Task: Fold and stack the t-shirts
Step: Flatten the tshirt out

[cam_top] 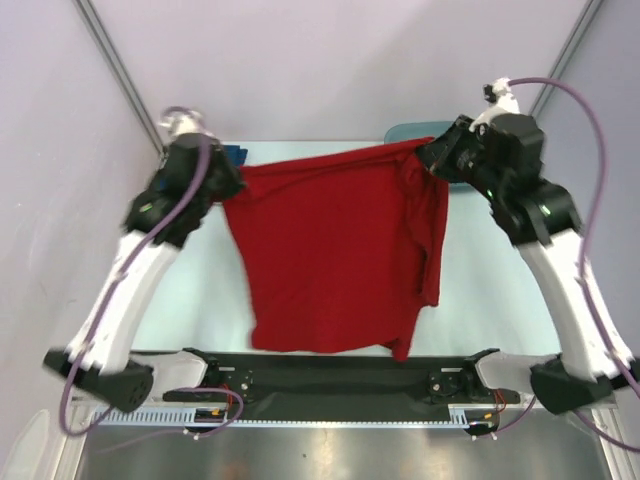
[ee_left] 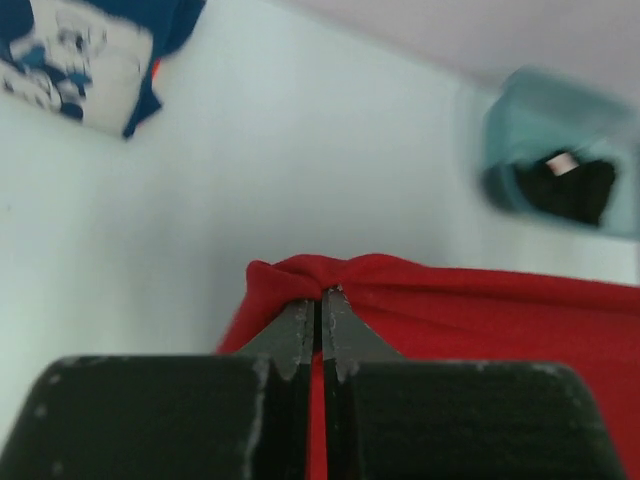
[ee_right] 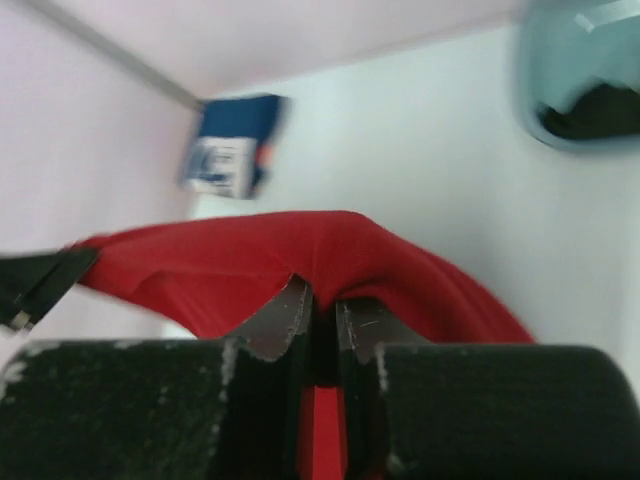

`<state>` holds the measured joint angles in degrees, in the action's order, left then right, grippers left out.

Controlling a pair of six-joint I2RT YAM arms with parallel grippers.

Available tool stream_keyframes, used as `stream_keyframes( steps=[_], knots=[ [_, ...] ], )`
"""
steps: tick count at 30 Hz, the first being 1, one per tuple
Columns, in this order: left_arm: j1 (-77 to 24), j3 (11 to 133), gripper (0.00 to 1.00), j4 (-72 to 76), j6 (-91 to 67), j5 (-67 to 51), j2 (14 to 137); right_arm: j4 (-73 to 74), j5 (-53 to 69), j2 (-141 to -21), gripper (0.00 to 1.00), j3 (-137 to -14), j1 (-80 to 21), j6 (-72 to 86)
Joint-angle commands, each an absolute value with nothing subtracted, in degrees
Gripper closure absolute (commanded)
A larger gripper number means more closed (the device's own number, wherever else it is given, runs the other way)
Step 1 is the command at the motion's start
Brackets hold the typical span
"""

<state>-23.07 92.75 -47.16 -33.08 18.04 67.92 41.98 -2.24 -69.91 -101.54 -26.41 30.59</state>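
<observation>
The red t-shirt (cam_top: pixel 335 255) hangs spread between both arms above the table, its lower edge near the front. My left gripper (cam_top: pixel 228 186) is shut on its top left corner, seen pinched in the left wrist view (ee_left: pixel 320 292). My right gripper (cam_top: pixel 428 152) is shut on its top right corner, seen pinched in the right wrist view (ee_right: pixel 322 296). The blue t-shirt with white print (ee_left: pixel 85 50) lies folded at the far left, also in the right wrist view (ee_right: pixel 232 148). The black t-shirt (ee_left: pixel 570 188) lies inside the teal tub (ee_left: pixel 520 110).
The teal tub (cam_top: pixel 410 131) stands at the far right of the table, behind the red shirt. A black bar (cam_top: pixel 340 372) with the arm bases runs along the near edge. Lilac walls close in the back and sides.
</observation>
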Motion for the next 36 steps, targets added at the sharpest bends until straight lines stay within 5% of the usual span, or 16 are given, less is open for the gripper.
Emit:
stream_keyframes(
  steps=[1,6,14,23,36],
  knots=[
    [-22.24,87.03,1.00,-40.45,-29.63,21.09,72.41,35.07,6.23,-77.65,0.98,-95.02,-14.97,29.19],
    [-19.60,86.47,1.00,-33.50,-25.50,20.04,83.21,32.53,8.61,-91.56,0.93,-99.29,-11.43,22.24],
    [-14.77,102.89,1.00,-34.01,-16.97,29.09,92.02,42.96,12.13,-107.75,0.99,-121.89,-13.53,20.29],
    [-13.71,108.37,1.00,-37.53,-23.90,20.22,83.77,48.94,6.42,-86.33,1.00,-115.41,-14.77,23.55],
    [-14.33,99.58,1.00,-38.05,-30.32,10.37,51.08,55.89,7.38,-53.97,0.97,-109.06,-14.68,30.14]
  ],
)
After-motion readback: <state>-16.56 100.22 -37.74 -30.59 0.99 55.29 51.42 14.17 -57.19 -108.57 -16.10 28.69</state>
